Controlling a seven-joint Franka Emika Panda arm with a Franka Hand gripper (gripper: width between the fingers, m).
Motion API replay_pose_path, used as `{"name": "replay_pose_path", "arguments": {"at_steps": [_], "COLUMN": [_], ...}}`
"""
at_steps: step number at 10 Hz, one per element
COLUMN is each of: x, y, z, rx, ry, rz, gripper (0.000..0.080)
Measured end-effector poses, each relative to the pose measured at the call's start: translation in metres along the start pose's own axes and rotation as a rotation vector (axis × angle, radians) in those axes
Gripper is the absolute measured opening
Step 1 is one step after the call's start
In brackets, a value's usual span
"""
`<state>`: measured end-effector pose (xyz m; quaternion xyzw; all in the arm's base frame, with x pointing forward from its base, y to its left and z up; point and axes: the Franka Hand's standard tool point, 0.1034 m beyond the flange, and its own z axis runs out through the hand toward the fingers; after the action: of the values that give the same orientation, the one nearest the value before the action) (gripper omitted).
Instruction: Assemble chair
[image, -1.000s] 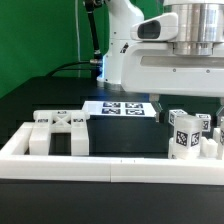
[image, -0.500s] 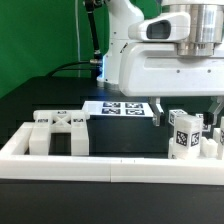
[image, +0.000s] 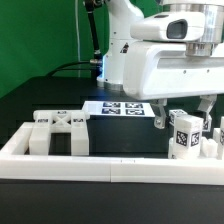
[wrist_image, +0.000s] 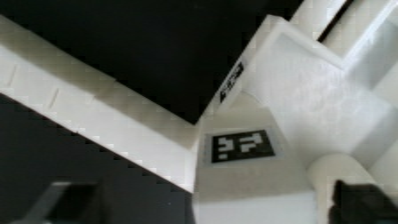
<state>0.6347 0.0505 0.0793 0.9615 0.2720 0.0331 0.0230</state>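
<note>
Arm: your big white arm (image: 150, 65) is at the same height as a second ago. Its shell is smooth, shiny and round.
Table: the black table (image: 40, 100) lies flat and dull under the gripper, same as before.
Border rail: the long, low, white border rail (image: 90, 165) has not moved. It runs on the camera's side of the gripper.
Marker board: the marker board (image: 120, 108) is thin and white with black squares. It lies near the gripper, farther back.
Chair pieces: the white, blocky plastic chair pieces (image: 60, 130) sit well apart from the gripper, toward the exterior view's left, unmoved.
Tagged block: the small white tagged block (image: 185, 137) stands upright between the fingers, in the same spot.
Gripper: on your gripper (image: 183, 121) the two dark fingers (image: 157, 120) stand apart, one on each side of the block. They are as far apart as before, with a gap showing, so nothing is clamped.
</note>
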Motion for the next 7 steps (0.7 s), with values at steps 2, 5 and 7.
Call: {"name": "replay_pose_path", "arguments": {"at_steps": [2, 5, 7], "x": [0.0000, -0.0004, -0.0006], "y": [0.0000, -0.0007, -0.0012], "z": [0.0000, -0.0001, -0.0002], "rx": [0.000, 0.006, 0.022], "ry": [0.000, 0.000, 0.001], "rz": [0.025, 0.232, 0.470], "gripper": [0.0379, 0.0292, 0.0292]}}
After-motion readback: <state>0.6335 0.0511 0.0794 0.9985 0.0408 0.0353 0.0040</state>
